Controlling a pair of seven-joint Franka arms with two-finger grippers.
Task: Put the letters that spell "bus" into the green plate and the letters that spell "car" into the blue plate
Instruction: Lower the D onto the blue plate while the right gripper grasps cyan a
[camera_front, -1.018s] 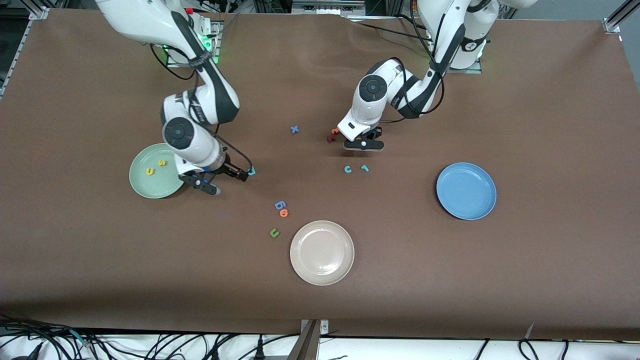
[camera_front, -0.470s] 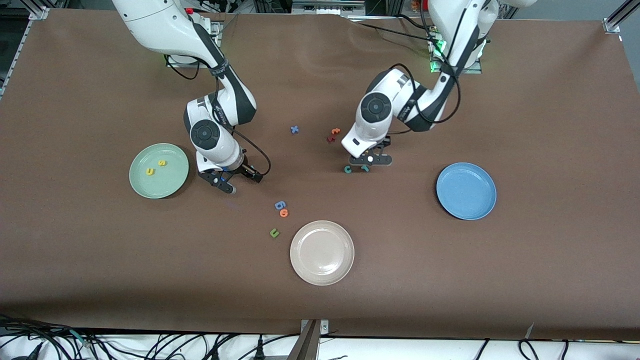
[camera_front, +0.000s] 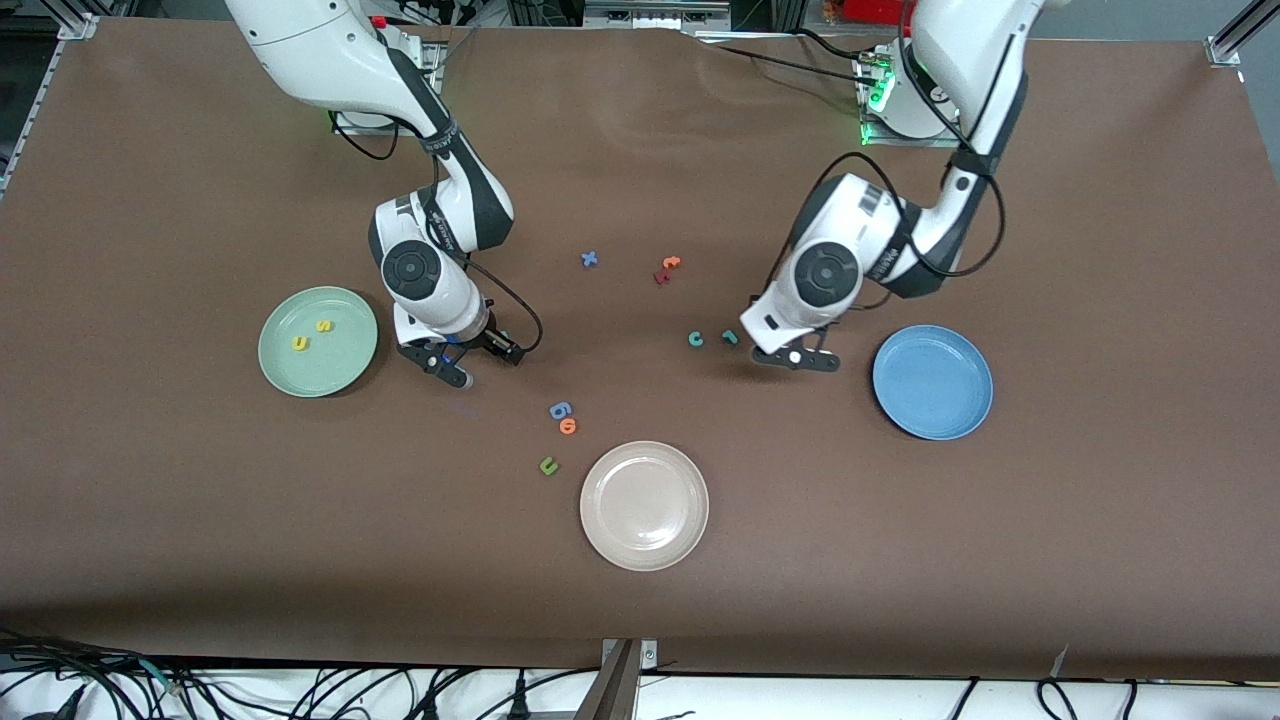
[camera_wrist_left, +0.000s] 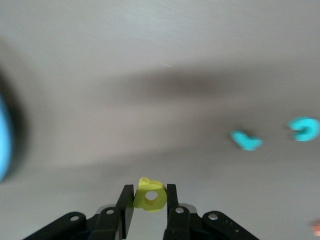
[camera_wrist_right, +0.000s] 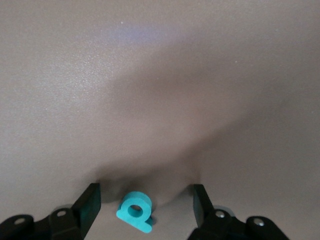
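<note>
While the left end effector (camera_wrist_left: 150, 200) clamps the yellow "a" (camera_wrist_left: 150, 195), the right end effector's (camera_wrist_right: 145, 202) fingers flank the teal "b" (camera_wrist_right: 135, 211), apart.

The left gripper (camera_front: 797, 358), clamped on the yellow "a" (camera_wrist_left: 150, 195), hangs over bare tabletop between the teal "r" (camera_front: 730, 337) and the blue plate (camera_front: 933, 382), with nothing standing between it and the plate's rim; the teal "c" (camera_front: 695, 339) lies just past the "r". The right gripper (camera_wrist_right: 143, 202) straddles the teal "b" (camera_wrist_right: 135, 211) with room at either finger, and open table runs from it to the green plate (camera_front: 318, 342), where the yellow "u" (camera_front: 299, 343) and "s" (camera_front: 323, 325) leave most of the dish free
</note>
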